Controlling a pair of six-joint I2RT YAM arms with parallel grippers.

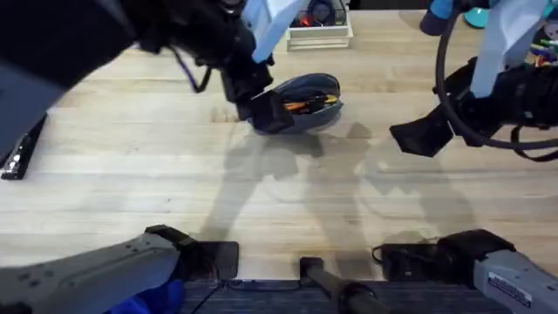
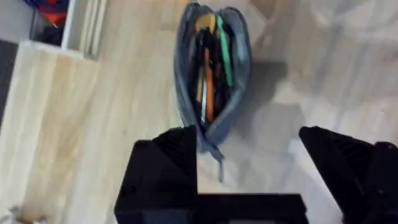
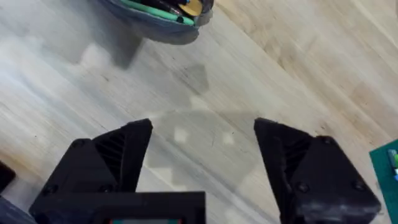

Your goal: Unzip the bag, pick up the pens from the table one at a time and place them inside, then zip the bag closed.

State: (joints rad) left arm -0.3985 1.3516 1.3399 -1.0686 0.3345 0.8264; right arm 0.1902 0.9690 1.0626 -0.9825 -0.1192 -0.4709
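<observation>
1. The tabletop of pale wooden planks fills most of the overhead view, its middle bare.
2. My left arm reaches in from the upper left of the overhead view, large and dark, ending at the bag.
3. My right arm hangs at the right edge of the overhead view, well apart from the bag.
4. The bag lies in the upper centre of the overhead view, its zipper open; my left wrist view shows its mouth gaping.
5. My left pincer stands wide and holds nothing, one finger just beside the bag's end.
6. My right pincer is also wide and empty above bare wood.
7. The pens lie inside the bag, an orange one showing among green and dark ones.
</observation>
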